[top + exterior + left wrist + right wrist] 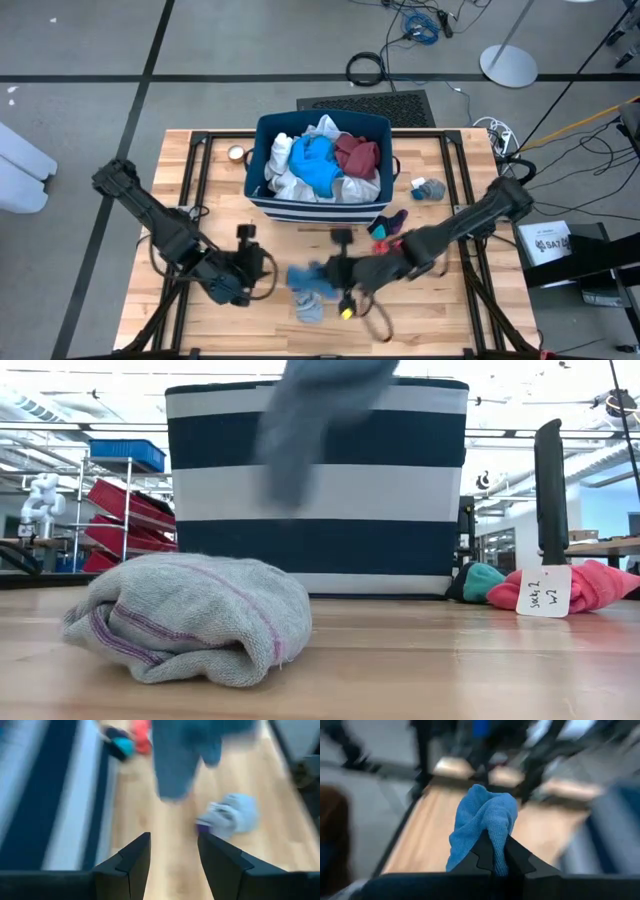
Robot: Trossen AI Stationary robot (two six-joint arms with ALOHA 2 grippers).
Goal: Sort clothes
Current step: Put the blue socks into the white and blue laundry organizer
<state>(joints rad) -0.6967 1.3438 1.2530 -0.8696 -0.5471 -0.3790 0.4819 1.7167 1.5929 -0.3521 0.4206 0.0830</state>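
My right gripper (pixel 326 272) is shut on a grey-blue sock (pixel 304 276), held above the table in front of the navy striped bin (pixel 262 160). The sock also shows hanging in the low view (pixel 310 420) and the left wrist view (pixel 185 755). My left gripper (pixel 271 272) is open and empty (pixel 172 850), just left of that sock. A pale grey sock with purple stripes (pixel 190 615) lies bunched on the table below (pixel 310 306). The bin holds white, teal-blue (pixel 316 162) and maroon (pixel 357 155) garments. My right gripper pinches a bunched fold of the grey-blue sock (pixel 492 827) between its two shut fingers (pixel 482 852). The fingers come about level from the table's right side. The sock hangs below the fingers, lifted clear of the table (pixel 300 460).
A red-pink sock (pixel 590 585) and a teal and dark sock (pixel 480 580) lie on the table right of the bin's front (pixel 388 224). Another small grey-blue sock (pixel 428 188) lies right of the bin. A white label (pixel 543 592) stands by the pink sock.
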